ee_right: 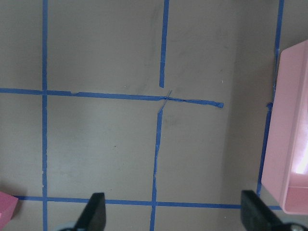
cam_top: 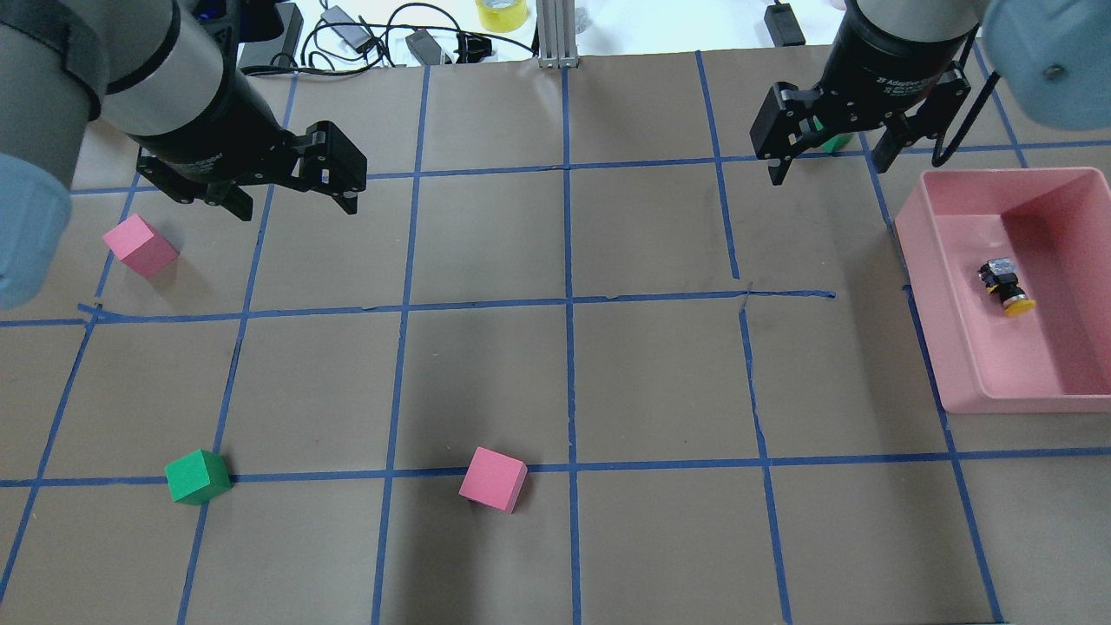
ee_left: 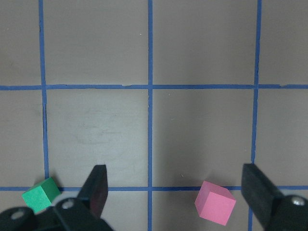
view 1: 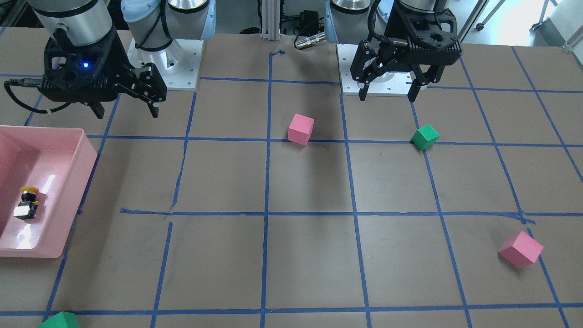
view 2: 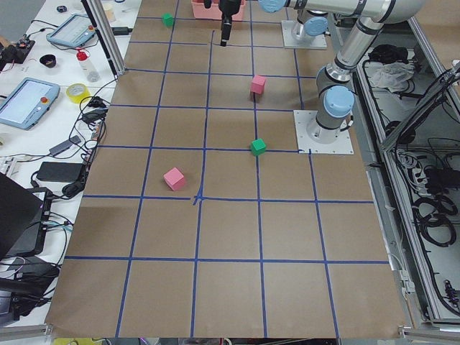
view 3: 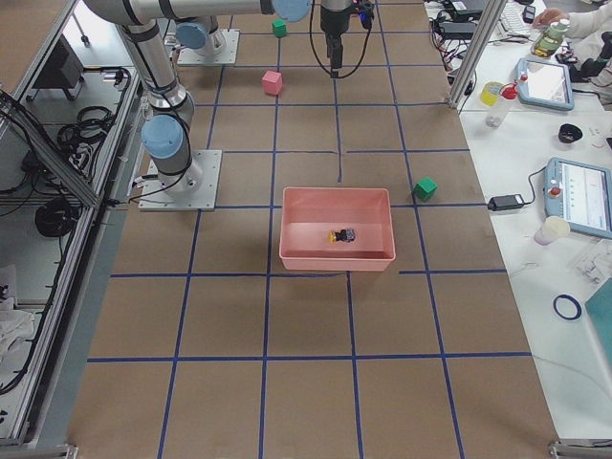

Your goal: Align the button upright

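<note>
Lying on its side, the button [view 1: 27,203] rests on the floor of the pink tray [cam_top: 1041,365]. Its yellow cap points toward the robot's side and its silvery base block points away. It sits near the tray's middle, clear of all four walls, with nothing touching it.

Right gripper [cam_top: 829,165]: fingers spread wide, nothing between them. It hovers above the bare table beside the tray, not over it. The right wrist view catches only the tray's near wall at the frame edge; the button is out of that view.

Left gripper [cam_top: 295,204]: fingers likewise apart and empty, well away at the opposite end of the table.

A pink cube [view 1: 301,129] and a green cube [view 1: 425,136] lie out on the table, far from the tray. They play no part in this step.

Judgement: this is the approach step, and no grasp has begun. The right arm is the obvious one for the job. The next move calls for:
- carrying the gripper over the tray
- descending inside the walls
- closing across the black body
- turning the button so the base block goes down and the cap faces up

Risk: a round body may roll or slip under the fingers.
</note>
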{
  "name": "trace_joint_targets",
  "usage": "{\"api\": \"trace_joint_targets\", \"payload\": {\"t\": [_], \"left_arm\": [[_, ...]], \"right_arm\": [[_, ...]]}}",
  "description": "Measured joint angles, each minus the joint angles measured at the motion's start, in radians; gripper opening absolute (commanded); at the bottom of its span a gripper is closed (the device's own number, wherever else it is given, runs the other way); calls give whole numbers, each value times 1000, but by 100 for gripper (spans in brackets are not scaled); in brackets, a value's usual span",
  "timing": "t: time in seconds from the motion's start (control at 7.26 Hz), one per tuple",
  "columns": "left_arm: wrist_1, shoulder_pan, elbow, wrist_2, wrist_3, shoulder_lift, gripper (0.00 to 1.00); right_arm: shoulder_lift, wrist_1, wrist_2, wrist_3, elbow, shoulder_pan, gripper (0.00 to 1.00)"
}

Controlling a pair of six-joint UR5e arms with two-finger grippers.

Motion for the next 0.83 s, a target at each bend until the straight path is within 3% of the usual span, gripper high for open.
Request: {"api": "trace_joint_targets", "payload": {"t": [0.83], "left_arm": [[0, 0, -1, 0, 0, 0, 100]], "right_arm": [[0, 5, 0, 43, 1, 0, 100]]}}
